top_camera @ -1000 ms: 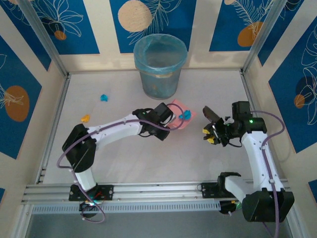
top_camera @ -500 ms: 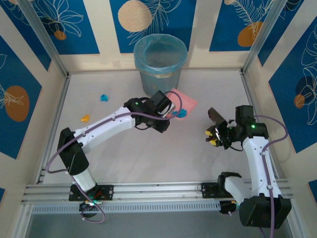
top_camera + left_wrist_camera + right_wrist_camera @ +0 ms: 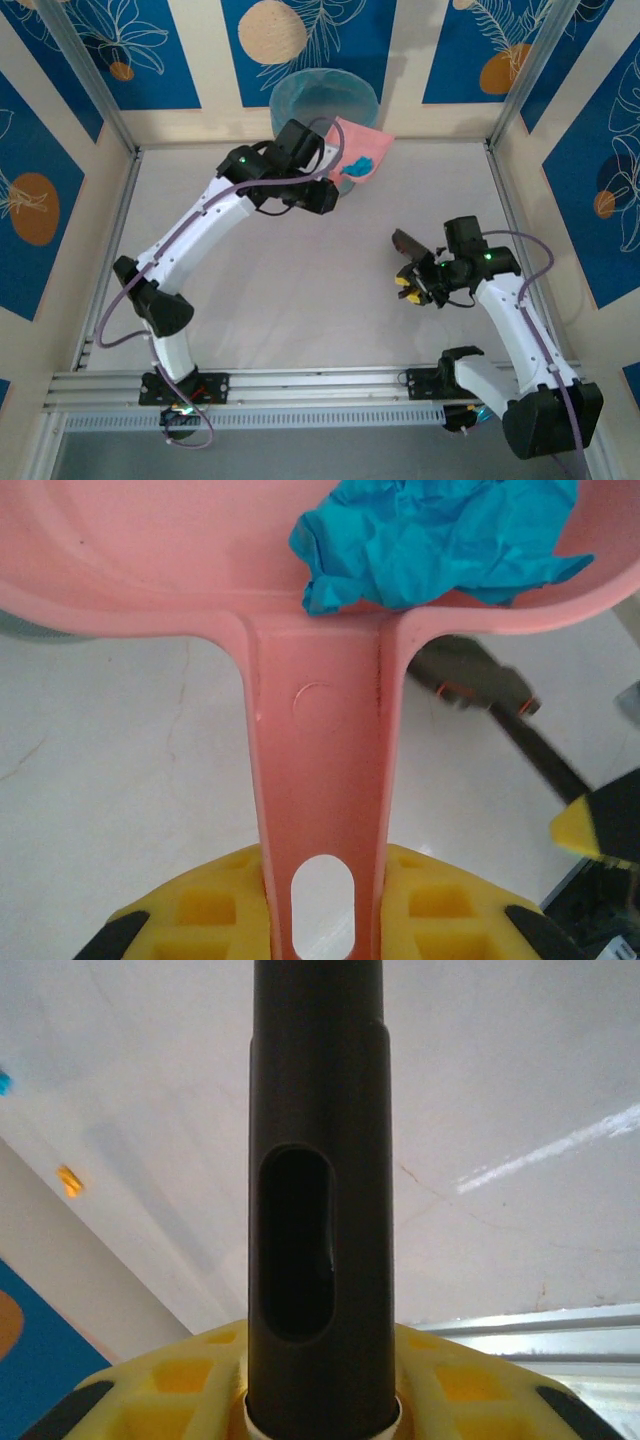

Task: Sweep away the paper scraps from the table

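- The paper scraps are crumpled wads. I judge them very light, soft and springy, apt to roll or blow away at a knock. They are better pushed with bristles and scooped than pinched.
- The blue wad (image 3: 430,540) lies loose in the pink dustpan (image 3: 362,150), against its back wall just above the handle (image 3: 320,780). Nothing pins it, so a tilt should tip it out.
- The dustpan looks like stiff, smooth plastic. Its flat handle is the sensible place to hold it, and the left tool (image 3: 322,910) is clamped on it there.
- The pan is lifted off the surface (image 3: 300,290), at the front rim of the bin (image 3: 300,95), to its right side. I cannot tell whether it is over the opening.
- The right tool (image 3: 320,1380) is closed around the dark brush (image 3: 408,243), well apart from the bin, on its near right.
- Count: one dustpan, one brush, one bin.
- Scraps counted: one blue wad in the pan, plus one orange scrap (image 3: 68,1180) and one blue speck (image 3: 4,1082) on the surface in the right wrist view. The bin is outside that view.
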`<action>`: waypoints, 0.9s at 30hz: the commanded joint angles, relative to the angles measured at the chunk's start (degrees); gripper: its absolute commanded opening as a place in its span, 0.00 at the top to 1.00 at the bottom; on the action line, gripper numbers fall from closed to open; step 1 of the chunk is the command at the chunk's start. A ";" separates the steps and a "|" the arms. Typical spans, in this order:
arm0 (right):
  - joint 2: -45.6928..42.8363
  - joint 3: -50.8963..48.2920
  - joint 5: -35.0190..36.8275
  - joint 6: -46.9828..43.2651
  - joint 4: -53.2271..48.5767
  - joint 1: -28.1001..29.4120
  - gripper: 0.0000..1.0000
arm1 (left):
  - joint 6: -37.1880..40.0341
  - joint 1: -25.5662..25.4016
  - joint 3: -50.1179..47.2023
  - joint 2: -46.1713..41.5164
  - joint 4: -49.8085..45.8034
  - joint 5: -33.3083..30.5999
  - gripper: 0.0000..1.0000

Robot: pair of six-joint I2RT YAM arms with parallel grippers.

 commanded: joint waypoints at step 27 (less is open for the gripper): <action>27.88 17.63 8.04 -1.04 2.33 32.47 1.00 | -30.26 14.72 11.52 10.69 20.74 28.76 1.00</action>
